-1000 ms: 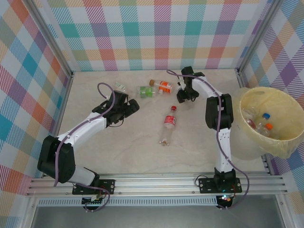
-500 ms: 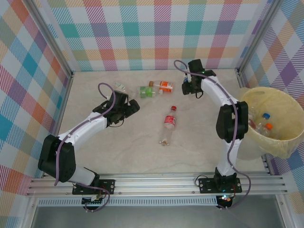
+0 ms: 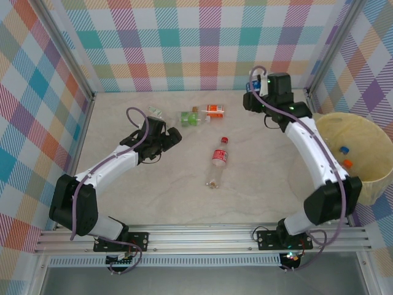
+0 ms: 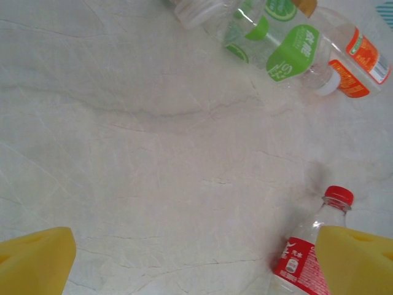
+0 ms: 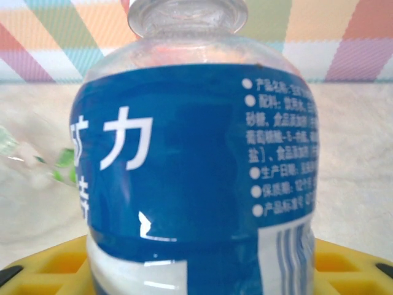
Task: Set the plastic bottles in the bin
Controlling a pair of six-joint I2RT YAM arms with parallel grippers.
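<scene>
My right gripper (image 3: pixel 252 97) is shut on a blue-labelled plastic bottle (image 5: pixel 196 160), held up off the table at the back, left of the bin (image 3: pixel 374 184). The bin is a pale yellow tub at the right, with blue-capped (image 3: pixel 344 149) and orange-capped (image 3: pixel 348 163) bottles inside. On the table lie a red-labelled bottle (image 3: pixel 218 161), an orange-labelled one (image 3: pixel 214 110), a green-labelled one (image 3: pixel 190 118) and a small clear one (image 3: pixel 155 112). My left gripper (image 3: pixel 170 136) stands open above bare table, and the red-labelled bottle (image 4: pixel 304 258) lies beside its right finger (image 4: pixel 359 261).
Checked walls close off the back and both sides. The marble tabletop (image 3: pixel 159 184) lies open in front of the bottles. Metal rails (image 3: pixel 202 236) with the arm bases run along the near edge.
My right arm has lifted from the back right of the table, up and a little to the right, toward the bin, carrying the blue-labelled bottle and closing tighter on it. The left arm has not moved.
</scene>
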